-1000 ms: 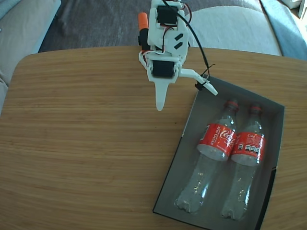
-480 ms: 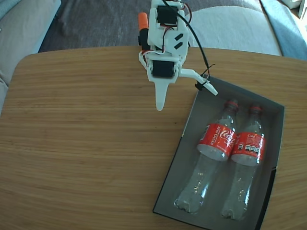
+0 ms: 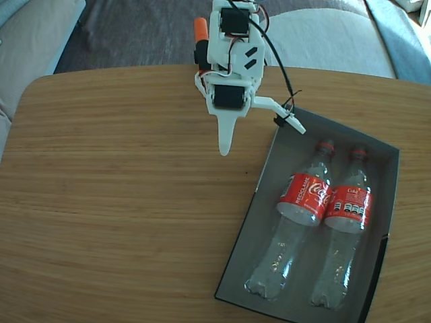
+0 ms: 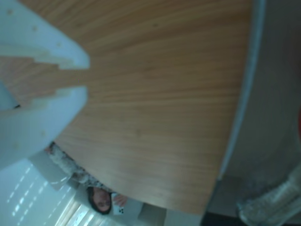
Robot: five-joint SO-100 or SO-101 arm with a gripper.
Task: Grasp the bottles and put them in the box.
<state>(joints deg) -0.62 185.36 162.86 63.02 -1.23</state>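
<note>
1. Rounded wooden table with fine horizontal grain; behind its far edge lie pale grey cushions and a dark grey fabric strip.
2. Shallow dark grey cardboard box rests at the table's right end, set at an angle.
3. Two clear plastic bottles with red labels lie side by side inside the box, touching, caps toward the far wall.
4. White two-finger gripper hangs just beside the box's far left corner, fingers spread, holding nothing.
5. Wrist view: table edge, box wall, a person beyond.
</note>
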